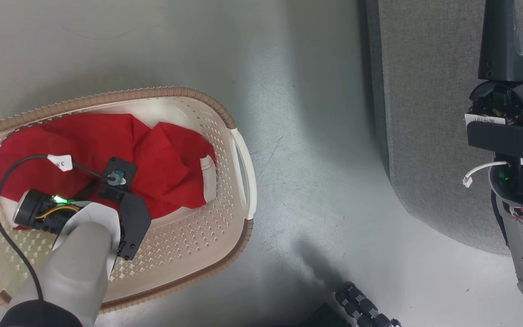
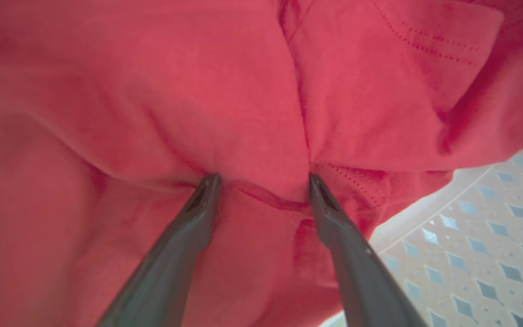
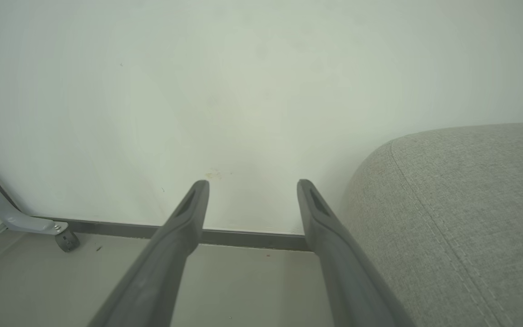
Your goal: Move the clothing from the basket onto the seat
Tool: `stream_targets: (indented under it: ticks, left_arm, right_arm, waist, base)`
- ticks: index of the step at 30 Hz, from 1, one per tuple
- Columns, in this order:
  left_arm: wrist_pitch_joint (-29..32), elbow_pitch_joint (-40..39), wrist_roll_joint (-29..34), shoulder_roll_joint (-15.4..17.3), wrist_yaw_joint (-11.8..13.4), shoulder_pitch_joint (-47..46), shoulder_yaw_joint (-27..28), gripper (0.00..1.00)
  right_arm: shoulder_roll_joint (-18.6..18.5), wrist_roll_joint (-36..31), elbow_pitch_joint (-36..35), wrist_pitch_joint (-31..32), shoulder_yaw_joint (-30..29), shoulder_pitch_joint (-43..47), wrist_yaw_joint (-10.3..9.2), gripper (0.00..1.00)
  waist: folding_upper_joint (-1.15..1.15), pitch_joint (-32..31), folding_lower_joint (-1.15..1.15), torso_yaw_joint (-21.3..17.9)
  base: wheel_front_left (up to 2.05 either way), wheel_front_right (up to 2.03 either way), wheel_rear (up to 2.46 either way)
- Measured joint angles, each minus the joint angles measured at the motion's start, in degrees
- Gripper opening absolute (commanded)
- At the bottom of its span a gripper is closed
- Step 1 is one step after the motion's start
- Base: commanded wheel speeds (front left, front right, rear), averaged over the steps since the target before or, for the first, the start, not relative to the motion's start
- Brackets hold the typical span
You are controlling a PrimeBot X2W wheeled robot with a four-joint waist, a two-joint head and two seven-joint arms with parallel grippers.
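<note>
My left claw (image 2: pixel 263 181) is down inside the basket (image 1: pixel 152 93). On the left wrist view I see its two fingers spread wide, both tips pushed into the clothing (image 2: pixel 198 91). A ridge of red cloth bulges between the tips, but nothing is pinched. From the head view the wrist housing covers the fingers, so I can't judge the grip from there. The clothing (image 1: pixel 161 163) lies bunched in the basket, under and all around this claw, and spreads mostly beyond its fingertips. A white sleeve band (image 1: pixel 208 177) sits at the edge of the cloth to the claw's right. Past that band I see the bare perforated basket wall (image 2: pixel 470 236).

Further right, the floor (image 1: pixel 311 159) separates the basket from the seat (image 1: pixel 425 113); the two are well apart.

My right claw (image 3: pixel 252 186) hangs with its fingers wide apart and nothing between them. On its wrist view the seat (image 3: pixel 461 218) is just to the right of the fingers, its rounded edge and a stitched seam showing. A pale wall (image 3: pixel 243 91) and a dark baseboard (image 3: pixel 243 236) lie ahead of the tips. On the head view this claw (image 1: pixel 522 32) is over the seat's right part.
</note>
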Motion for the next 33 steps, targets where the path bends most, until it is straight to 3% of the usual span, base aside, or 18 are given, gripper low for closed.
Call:
stream_targets:
  ticks: [2, 4, 14, 23, 33]
  left_arm:
    - [0.01, 0.12, 0.18, -0.03, 0.0, -0.02, -0.09, 0.95]
    - [-0.03, 0.02, 0.13, -0.04, -0.05, -0.02, 0.03, 0.0]
    - [-2.34, 0.01, -0.62, -0.01, -0.77, -0.12, 1.36, 0.0]
    - [-7.19, -0.47, -2.05, 0.21, -4.85, -0.12, 1.41, 0.0]
    - [-11.87, -0.7, -3.13, -2.89, -7.21, 0.38, 1.82, 0.0]
  right_arm:
    - [0.0, 0.0, -0.01, 0.0, 0.01, 0.0, 0.0, 1.0]
    - [0.0, 0.0, -0.01, 0.0, 0.01, 0.01, 0.0, 1.0]
    - [0.19, 0.01, 0.91, 0.0, -0.07, 0.01, 0.0, 1.0]
    - [1.1, 0.12, 3.6, 0.0, -0.42, 0.01, 0.0, 1.0]
    - [0.48, 0.65, 5.61, 0.0, -1.62, 0.38, 0.0, 1.0]
  waist:
    - [0.0, -0.02, 0.0, -0.02]
    - [0.0, -0.02, 0.0, -0.03]
    - [0.0, -0.69, 0.0, 0.0]
    - [0.0, -4.45, 0.0, 0.48]
    - [0.0, -10.32, 0.0, 1.67]
  base:
    - [0.0, 0.0, 0.0]
    - [0.0, 0.0, 0.0]
    - [0.0, 0.0, 0.0]
    - [0.0, 0.0, 0.0]
    - [0.0, 0.0, 0.0]
